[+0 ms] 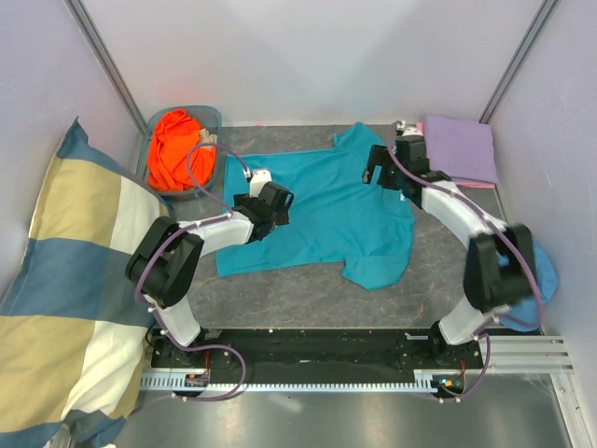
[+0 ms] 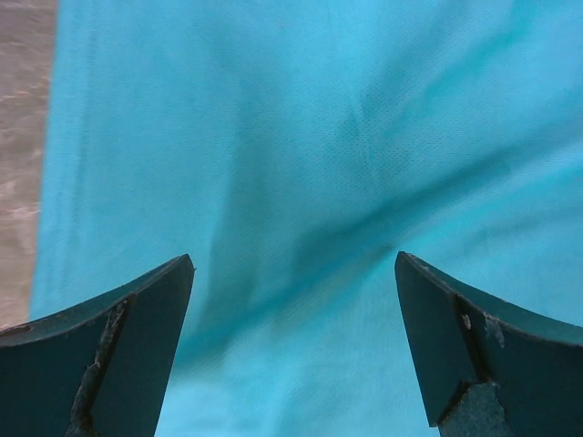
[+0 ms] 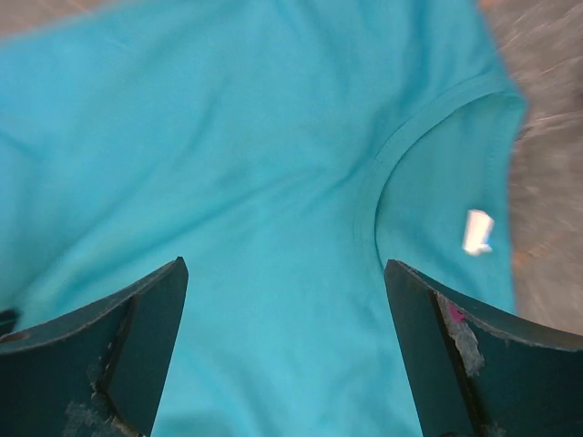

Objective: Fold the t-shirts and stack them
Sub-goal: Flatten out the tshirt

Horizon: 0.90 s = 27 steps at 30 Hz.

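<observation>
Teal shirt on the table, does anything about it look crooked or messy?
Slightly. The teal t-shirt lies spread out but not smooth: creases run across its body, and its near sleeve looks rumpled. Nothing looks torn or stained.

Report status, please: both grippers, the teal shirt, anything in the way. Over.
Left gripper open, right gripper open, both above the cloth, holding nothing. Teal t-shirt spread out, not yet folded. Nothing lying on it.
</observation>
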Each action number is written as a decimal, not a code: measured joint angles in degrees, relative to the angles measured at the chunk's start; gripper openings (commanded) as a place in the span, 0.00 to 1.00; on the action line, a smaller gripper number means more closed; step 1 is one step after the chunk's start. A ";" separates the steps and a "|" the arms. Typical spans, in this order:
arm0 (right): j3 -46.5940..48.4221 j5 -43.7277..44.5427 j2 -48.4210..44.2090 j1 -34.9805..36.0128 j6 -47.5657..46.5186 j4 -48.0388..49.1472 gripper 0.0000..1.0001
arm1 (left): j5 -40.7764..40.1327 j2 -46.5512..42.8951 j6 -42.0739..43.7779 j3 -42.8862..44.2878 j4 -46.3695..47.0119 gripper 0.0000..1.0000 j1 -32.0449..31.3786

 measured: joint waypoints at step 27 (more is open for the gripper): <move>-35.34 12.46 -52.57 6.23 21.59 -24.02 0.98 | 8.17 8.35 3.19 14.71 4.13 1.00 -24.39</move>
